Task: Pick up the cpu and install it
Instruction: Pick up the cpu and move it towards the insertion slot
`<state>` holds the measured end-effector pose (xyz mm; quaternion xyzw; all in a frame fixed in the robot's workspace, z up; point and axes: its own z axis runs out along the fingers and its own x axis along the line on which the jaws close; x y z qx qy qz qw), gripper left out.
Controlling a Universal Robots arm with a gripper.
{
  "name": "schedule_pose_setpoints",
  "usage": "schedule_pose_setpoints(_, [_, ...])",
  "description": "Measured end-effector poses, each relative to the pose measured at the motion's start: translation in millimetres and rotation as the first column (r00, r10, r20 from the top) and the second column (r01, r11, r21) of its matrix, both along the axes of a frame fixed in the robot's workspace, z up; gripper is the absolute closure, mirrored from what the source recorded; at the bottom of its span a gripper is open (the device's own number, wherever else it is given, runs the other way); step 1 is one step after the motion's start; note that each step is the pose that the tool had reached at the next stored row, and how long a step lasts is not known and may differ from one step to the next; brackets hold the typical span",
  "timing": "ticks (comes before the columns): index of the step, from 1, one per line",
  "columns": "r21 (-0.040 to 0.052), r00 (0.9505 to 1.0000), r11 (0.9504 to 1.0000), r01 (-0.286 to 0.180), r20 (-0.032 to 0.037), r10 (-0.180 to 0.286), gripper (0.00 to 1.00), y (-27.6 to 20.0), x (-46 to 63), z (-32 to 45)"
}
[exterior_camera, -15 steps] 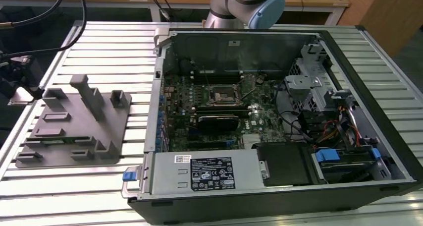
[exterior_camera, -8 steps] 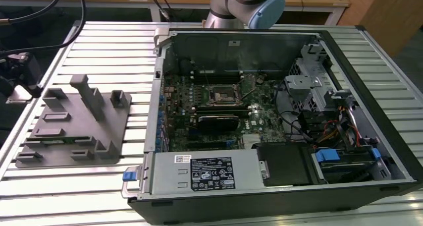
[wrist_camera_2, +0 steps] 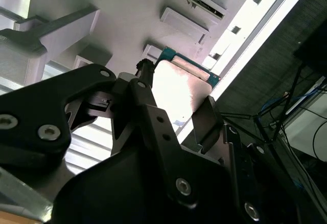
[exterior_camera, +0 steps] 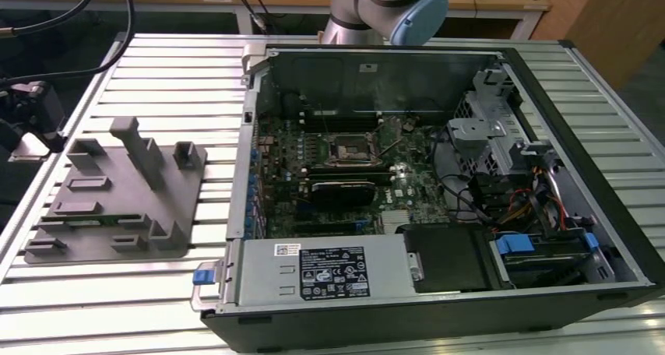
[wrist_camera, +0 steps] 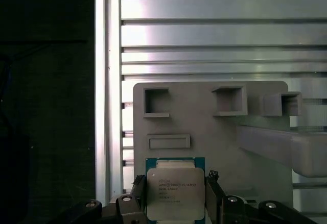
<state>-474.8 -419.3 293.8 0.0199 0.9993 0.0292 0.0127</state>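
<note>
— While poised at the grey fixture plate [wrist_camera: 204,132], pinching what with the gripper [wrist_camera: 175,185]?
— Pinching the cpu [wrist_camera: 175,193], silver top toward the first wrist view, fingers [wrist_camera: 214,201] pressed against two opposite edges.
— And lying where?
— Right between them, at the plate's edge, beside the slatted table [wrist_camera: 204,30].

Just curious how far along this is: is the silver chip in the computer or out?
Out. The cpu is held in the gripper over the grey tray; the socket in the case shows a dark centre.
</note>
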Motion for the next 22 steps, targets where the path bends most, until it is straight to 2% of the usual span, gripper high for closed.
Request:
schedule_pose_setpoints(8, [-0.0001,1.0,1.0,0.0,-0.0002,0.0,0.45,0.2,3.4,0.8])
schedule_pose_setpoints(22, [0.0074,1.0,1.0,0.0,-0.0001,0.0,0.45,0.3,3.7,28.3])
